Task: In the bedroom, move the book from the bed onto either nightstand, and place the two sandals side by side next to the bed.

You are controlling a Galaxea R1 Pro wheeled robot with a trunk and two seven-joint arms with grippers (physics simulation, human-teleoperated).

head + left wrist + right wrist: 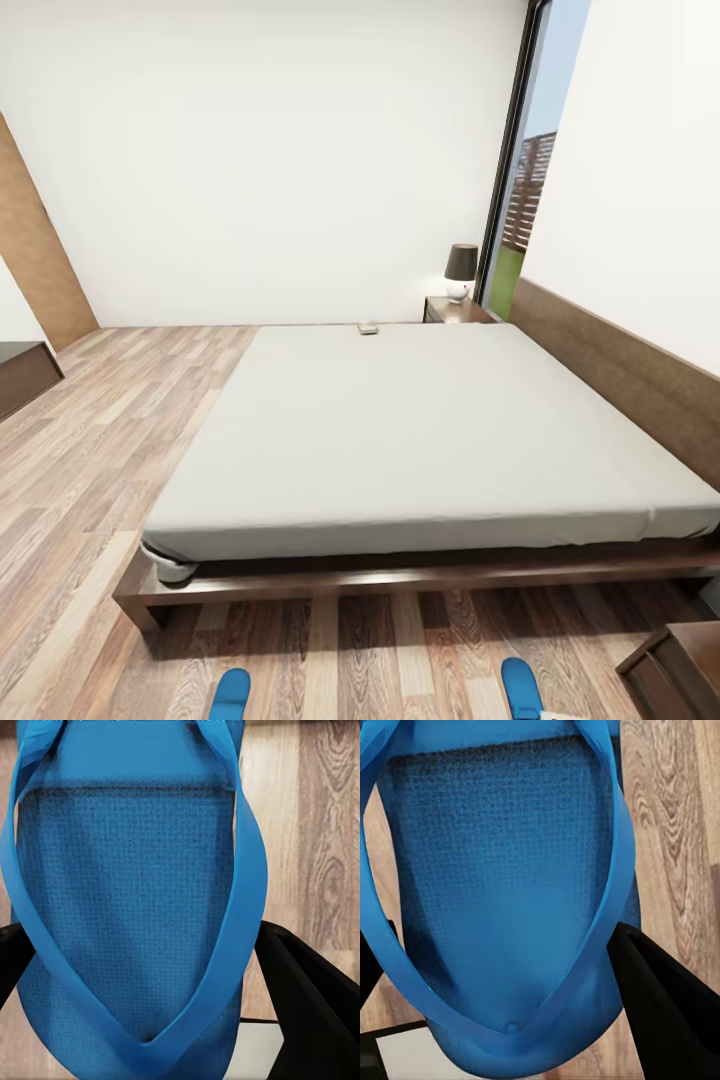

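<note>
Left gripper: two black fingers set one to each side of a blue sandal, pinching it; sole texture and V-shaped strap seen close, wood-plank floor behind.

Right gripper: black fingers likewise closed against the sides of the second blue sandal, strap meeting at a toe post close to the camera.

Head view, near edge: left-held sandal at near left, right-held sandal at near right, well apart, both in front of the bed's near side.

Bed: off-white mattress on a dark brown frame, headboard along the right.

Book: small flat item on the mattress at its far edge, too small to read.

Nightstand: dark wood, just beyond the far right corner of the bed, carrying a lamp with a dark shade and white base.

Second nightstand: dark wood, at the near right corner, partly cut off.

Window: tall, far right.

Door: brown, far left.
</note>
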